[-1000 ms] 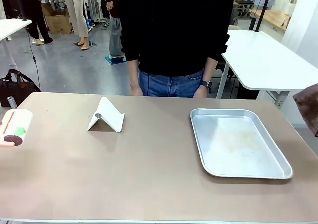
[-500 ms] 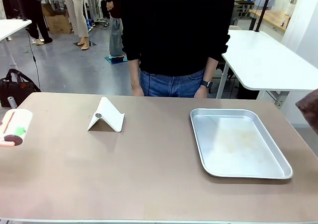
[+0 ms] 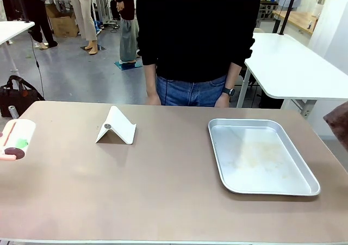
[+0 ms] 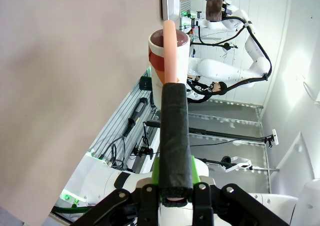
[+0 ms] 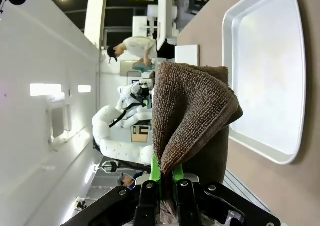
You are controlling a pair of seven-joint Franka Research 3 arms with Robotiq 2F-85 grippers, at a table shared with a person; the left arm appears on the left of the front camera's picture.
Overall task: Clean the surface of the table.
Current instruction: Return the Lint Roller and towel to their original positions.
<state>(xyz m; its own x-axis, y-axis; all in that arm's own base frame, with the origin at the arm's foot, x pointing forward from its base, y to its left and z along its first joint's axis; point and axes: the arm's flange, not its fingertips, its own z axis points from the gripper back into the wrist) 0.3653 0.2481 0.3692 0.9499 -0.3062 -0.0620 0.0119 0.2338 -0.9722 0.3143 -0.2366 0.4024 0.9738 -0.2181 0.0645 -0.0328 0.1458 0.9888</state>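
Front view: the table spreads wide, matte taupe-brown with rounded corners, and one person in a black top and jeans stands at its far edge. On it sit one folded white stand, tent-shaped, and one shiny rectangular metal tray with a raised rim and faint smears on its floor. At the table's left edge one lint roller shows, pale with a pink handle; at the right edge a corner of one brown cloth juts in. Left wrist view: the left gripper is clenched on the lint roller by its black foam-covered handle, which runs straight out ahead of the fingers to the pink stem and the white-and-red drum; the table lies flat to one side of it. Right wrist view: the right gripper is clamped on the brown cloth, a nubbly terry fabric that folds up just past the green pads. Beyond the cloth lie the tray and the table.
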